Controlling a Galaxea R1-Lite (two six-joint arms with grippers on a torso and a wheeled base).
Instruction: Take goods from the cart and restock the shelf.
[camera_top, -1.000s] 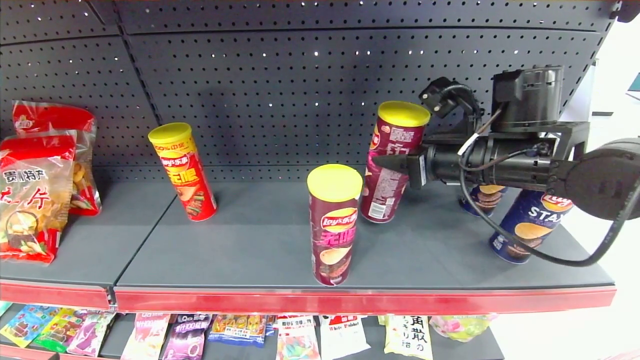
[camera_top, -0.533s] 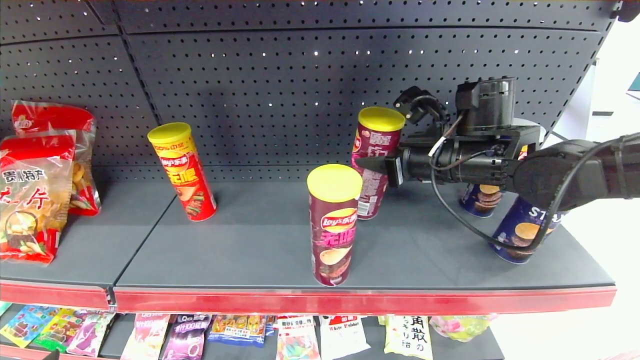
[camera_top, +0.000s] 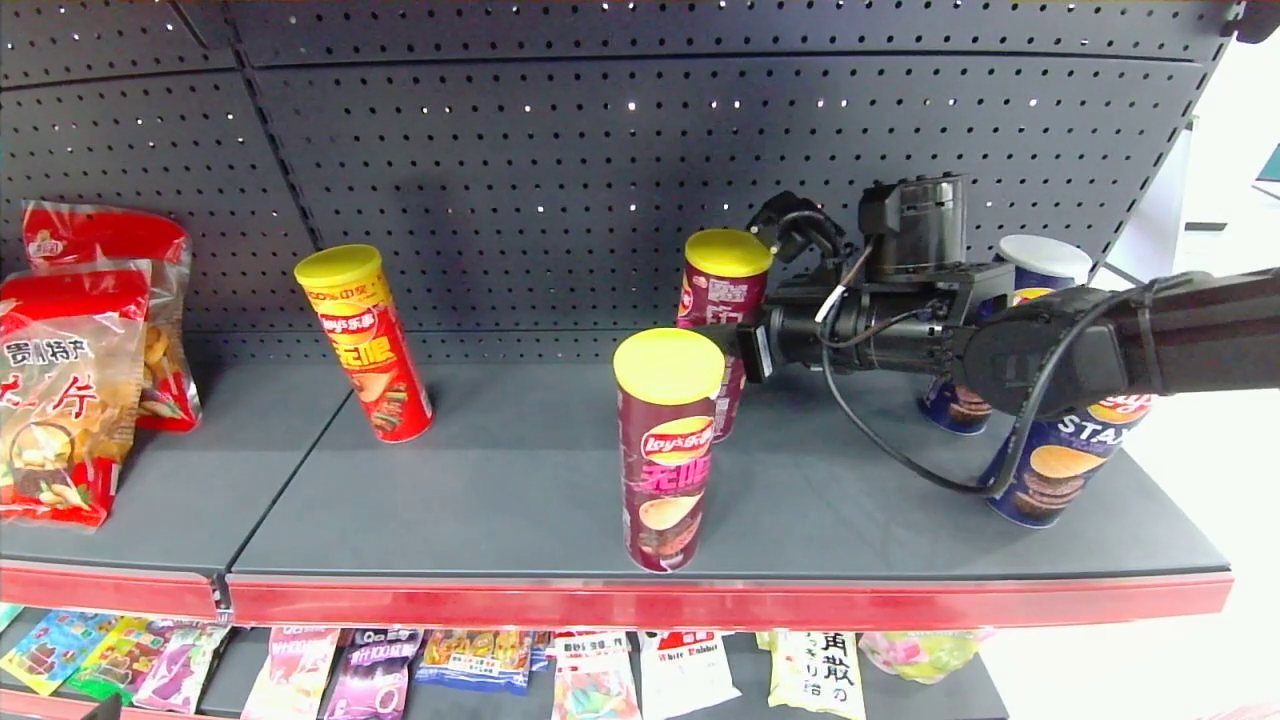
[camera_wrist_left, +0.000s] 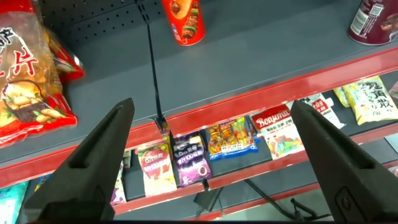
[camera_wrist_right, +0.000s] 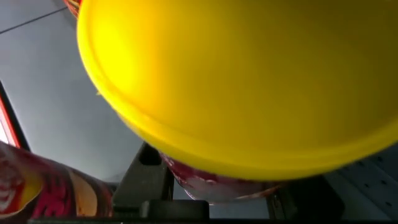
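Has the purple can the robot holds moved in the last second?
Yes: the held can moved left, toward the standing purple can in front.

The head camera looked forward and slightly down at the shelf (camera_top: 520, 480) from a middling distance, taking in the right gripper (camera_top: 742, 345), its jaws closed around the rear purple can (camera_top: 712, 290). The right wrist camera sat directly behind those jaws, so near that the can's yellow lid (camera_wrist_right: 236, 81) crowded its picture, the front purple can (camera_wrist_right: 37, 186) showing just beside one jaw. The left wrist camera looked out between the spread jaws of the left gripper (camera_wrist_left: 211, 106) from farther back, facing the shelf's red front edge (camera_wrist_left: 261, 96) and the snack packets (camera_wrist_left: 233, 137) on the level below. With the head view it shared the red can (camera_wrist_left: 183, 22), well ahead of those jaws.
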